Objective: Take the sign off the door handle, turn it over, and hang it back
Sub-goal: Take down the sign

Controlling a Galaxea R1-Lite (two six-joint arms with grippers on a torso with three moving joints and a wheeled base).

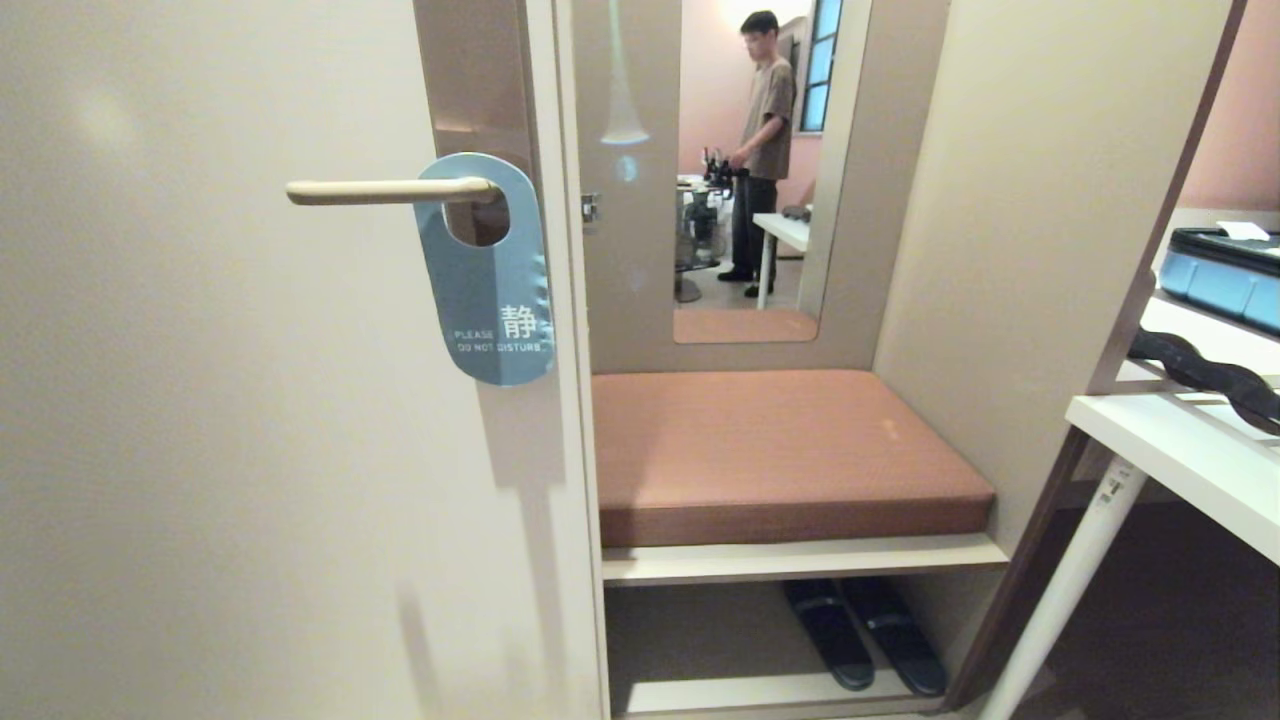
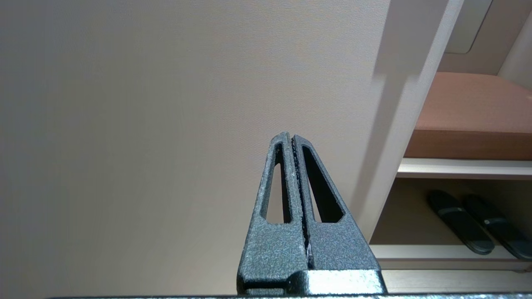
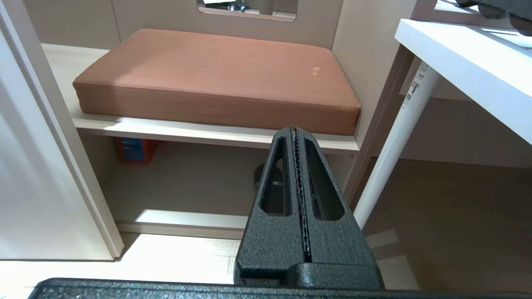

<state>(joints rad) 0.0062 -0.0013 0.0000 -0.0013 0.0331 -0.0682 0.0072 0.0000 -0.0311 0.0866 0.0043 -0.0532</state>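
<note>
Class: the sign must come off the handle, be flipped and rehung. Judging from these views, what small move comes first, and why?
Probably raise one arm toward the sign. It hangs blue side out on the door handle, while the left gripper and right gripper sit shut, low, touching nothing.

The sign (image 1: 487, 290) hangs by its hole on the door handle (image 1: 385, 190), near the door's (image 1: 220, 420) right edge. Right of the door, a cushion (image 1: 780, 450) lies on a shelf (image 1: 800, 558), with slippers (image 1: 865, 630) beneath it. A mirror (image 1: 745, 150) stands behind the cushion. Farther right stands a counter (image 1: 1180, 455).
</note>
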